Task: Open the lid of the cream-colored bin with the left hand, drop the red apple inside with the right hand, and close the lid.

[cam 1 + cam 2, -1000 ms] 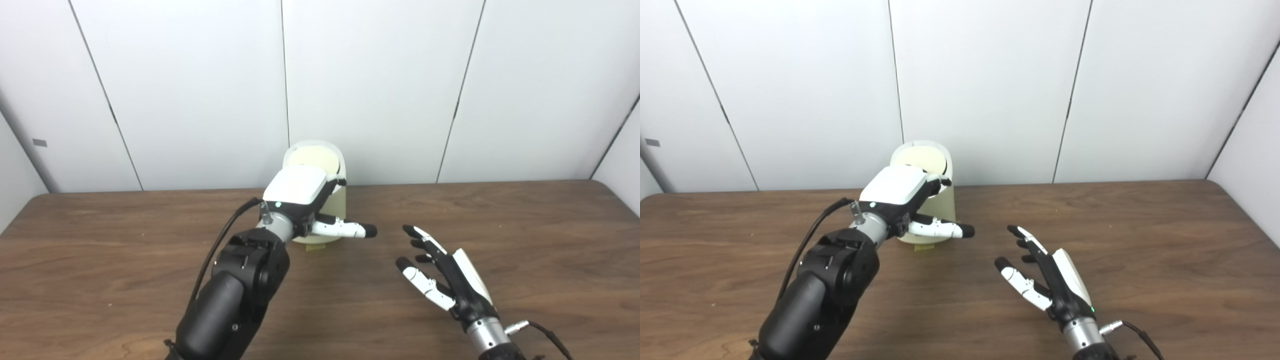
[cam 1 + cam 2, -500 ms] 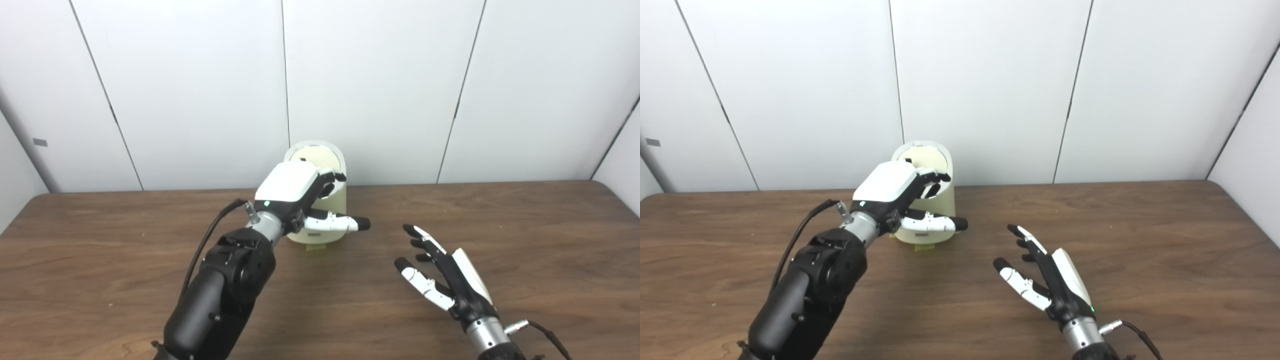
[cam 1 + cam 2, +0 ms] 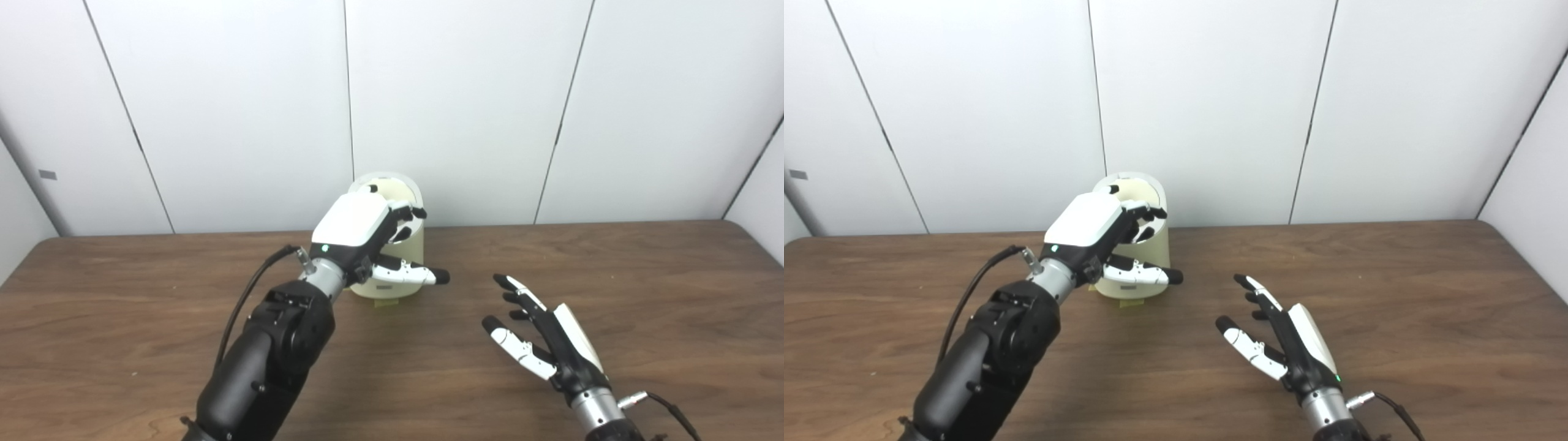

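The cream-colored bin [image 3: 414, 250] stands at the back middle of the table, close to the wall. Its round lid [image 3: 395, 185] lies down on top, as far as it shows. My left hand [image 3: 361, 225] hovers over the bin's front and hides much of it. Its fingers [image 3: 409, 215] curl loosely by the front rim with nothing in them, and the thumb [image 3: 411, 275] sticks out to the right across the bin's wall. My right hand [image 3: 545, 338] rests low over the table at the right front, open and empty, palm turned left. No red apple is in view.
The brown wooden table [image 3: 661, 275] runs across the whole view, with white wall panels [image 3: 465, 104] right behind the bin. A small yellowish tab [image 3: 384, 301] pokes out at the bin's foot. A black cable [image 3: 251, 294] hangs along my left forearm.
My left hand has turned a little over the bin's front, its fingers curling more. The right hand has stayed where it was.
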Robot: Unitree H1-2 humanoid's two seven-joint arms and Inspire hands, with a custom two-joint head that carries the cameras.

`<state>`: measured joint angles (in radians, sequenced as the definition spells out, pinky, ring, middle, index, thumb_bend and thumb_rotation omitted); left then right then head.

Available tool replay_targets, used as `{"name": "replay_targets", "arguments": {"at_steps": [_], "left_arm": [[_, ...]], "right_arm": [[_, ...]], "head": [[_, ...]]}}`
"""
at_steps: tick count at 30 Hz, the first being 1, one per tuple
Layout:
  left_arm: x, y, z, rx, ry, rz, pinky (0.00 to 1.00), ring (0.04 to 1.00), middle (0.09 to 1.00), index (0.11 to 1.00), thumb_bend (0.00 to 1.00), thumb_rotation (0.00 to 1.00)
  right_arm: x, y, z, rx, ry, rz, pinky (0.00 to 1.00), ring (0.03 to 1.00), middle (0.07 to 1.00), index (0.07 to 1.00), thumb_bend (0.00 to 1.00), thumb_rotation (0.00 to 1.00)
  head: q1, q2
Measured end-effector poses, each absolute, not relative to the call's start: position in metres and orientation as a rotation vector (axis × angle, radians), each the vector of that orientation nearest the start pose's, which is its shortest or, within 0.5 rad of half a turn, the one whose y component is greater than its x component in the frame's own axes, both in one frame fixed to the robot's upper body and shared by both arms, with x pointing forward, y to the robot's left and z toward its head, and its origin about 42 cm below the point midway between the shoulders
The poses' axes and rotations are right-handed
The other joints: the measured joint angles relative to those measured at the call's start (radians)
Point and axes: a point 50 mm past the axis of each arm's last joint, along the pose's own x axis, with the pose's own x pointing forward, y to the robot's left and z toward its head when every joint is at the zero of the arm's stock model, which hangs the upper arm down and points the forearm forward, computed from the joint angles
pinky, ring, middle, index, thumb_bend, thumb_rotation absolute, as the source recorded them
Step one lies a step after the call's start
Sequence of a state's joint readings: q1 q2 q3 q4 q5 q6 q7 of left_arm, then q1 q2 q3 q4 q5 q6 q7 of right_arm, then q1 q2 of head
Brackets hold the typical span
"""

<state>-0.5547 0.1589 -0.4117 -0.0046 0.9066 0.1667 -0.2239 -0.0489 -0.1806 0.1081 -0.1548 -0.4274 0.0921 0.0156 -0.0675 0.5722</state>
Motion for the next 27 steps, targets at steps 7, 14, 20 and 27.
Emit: {"name": "replay_targets", "arguments": {"at_steps": [7, 14, 20, 27], "left_arm": [[0.399, 0.107, 0.236, 1.280, -0.409, -0.414, 1.00, 1.000, 1.000, 1.000, 0.81, 0.76], [0.405, 0.106, 0.237, 1.295, -0.404, -0.391, 1.00, 1.000, 1.000, 1.000, 0.81, 0.77], [0.408, 0.115, 0.244, 1.214, -0.484, -0.277, 1.00, 1.000, 1.000, 1.000, 0.71, 0.69], [0.382, 0.131, 0.223, 0.899, -0.688, -0.064, 0.65, 0.767, 0.803, 0.777, 0.41, 0.55]], "right_arm": [[0.296, -0.231, 0.148, -0.591, -0.120, 0.087, 0.79, 0.887, 0.921, 0.916, 0.37, 0.82], [0.296, -0.232, 0.147, -0.590, -0.108, 0.089, 0.81, 0.888, 0.920, 0.914, 0.36, 0.81], [0.296, -0.231, 0.147, -0.598, -0.107, 0.089, 0.80, 0.881, 0.916, 0.909, 0.36, 0.81], [0.294, -0.231, 0.143, -0.596, -0.077, 0.085, 0.79, 0.874, 0.910, 0.905, 0.37, 0.80]], "head": [[0.003, -0.002], [0.000, -0.005], [-0.002, -0.005], [-0.005, -0.002]]}}
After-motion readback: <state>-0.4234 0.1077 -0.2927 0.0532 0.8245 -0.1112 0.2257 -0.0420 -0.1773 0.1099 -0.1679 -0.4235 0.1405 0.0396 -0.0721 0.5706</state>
